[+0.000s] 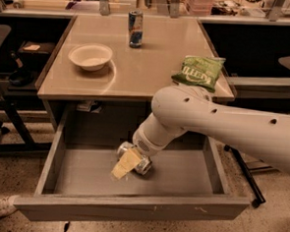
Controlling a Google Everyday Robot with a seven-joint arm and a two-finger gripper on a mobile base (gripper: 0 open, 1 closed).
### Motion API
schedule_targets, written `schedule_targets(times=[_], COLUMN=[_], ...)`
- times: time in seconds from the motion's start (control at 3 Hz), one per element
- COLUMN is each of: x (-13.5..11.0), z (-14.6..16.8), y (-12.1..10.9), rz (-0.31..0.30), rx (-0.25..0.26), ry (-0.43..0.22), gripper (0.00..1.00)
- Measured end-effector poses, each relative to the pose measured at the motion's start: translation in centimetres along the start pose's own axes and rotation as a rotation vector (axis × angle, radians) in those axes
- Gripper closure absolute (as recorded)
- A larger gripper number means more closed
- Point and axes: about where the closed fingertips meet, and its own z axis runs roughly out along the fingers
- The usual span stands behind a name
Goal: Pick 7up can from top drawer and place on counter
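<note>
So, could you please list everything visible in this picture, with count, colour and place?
7up can: one, silver, lying in the top drawer, partly covered by the gripper.
top drawer: one, grey, pulled open below the counter.
counter: one, beige, above the drawer.
bowl: one, white, left side of the counter.
blue-and-silver can: one, upright near the counter's far edge.
chip bag: one, green, right side of the counter.
arm: one, white, reaching from the right into the drawer.
gripper: one, yellowish, inside the drawer over the 7up can.
</note>
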Motion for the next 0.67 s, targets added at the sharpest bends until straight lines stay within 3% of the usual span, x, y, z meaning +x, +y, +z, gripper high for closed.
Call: schedule_targets(times=[0.67], x=[1.7], z=[5.2], y=[-1.1], rz=[0.087], rx=[-0.019], ry=[0.026], gripper=[0.00])
